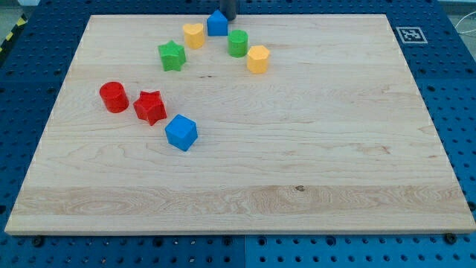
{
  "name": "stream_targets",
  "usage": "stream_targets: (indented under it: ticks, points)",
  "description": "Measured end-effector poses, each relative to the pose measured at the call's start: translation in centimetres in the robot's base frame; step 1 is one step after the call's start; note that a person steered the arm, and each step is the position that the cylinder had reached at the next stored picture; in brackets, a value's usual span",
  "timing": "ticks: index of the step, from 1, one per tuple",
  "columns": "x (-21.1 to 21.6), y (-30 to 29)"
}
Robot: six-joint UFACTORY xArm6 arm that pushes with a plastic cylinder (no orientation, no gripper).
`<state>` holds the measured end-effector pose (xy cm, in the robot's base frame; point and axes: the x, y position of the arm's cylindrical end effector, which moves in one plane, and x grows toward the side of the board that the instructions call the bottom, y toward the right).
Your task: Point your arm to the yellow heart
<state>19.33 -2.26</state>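
My tip [229, 18], a bare rod holding nothing, sits just right of the blue block [216, 24]; skirt around it leftward toward the yellow heart [193, 34].

Light wooden surface [312, 149] on a blue pegboard base [461, 89]. Eight blocks lie on it. Near the view's top: yellow heart [193, 35], blue block [217, 24] of unclear shape just right of it, green cylinder [238, 43], yellow hexagon [258, 59], green star [172, 56]. At the view's left: red cylinder [114, 97], red star [150, 107] beside it, blue cube [181, 132] below-right.
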Motion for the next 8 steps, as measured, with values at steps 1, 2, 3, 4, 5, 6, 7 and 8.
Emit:
stream_targets:
  ticks: [1,2,3,4,5,6,7,8]
  points:
    - [0.8,5.1]
    - [6.8,11.3]
    - [15.2,16.3]
    - [22.5,18.2]
    - [23.8,13.5]
    - [22.8,7.3]
    - [21.4,0.1]
    - [19.3,-7.6]
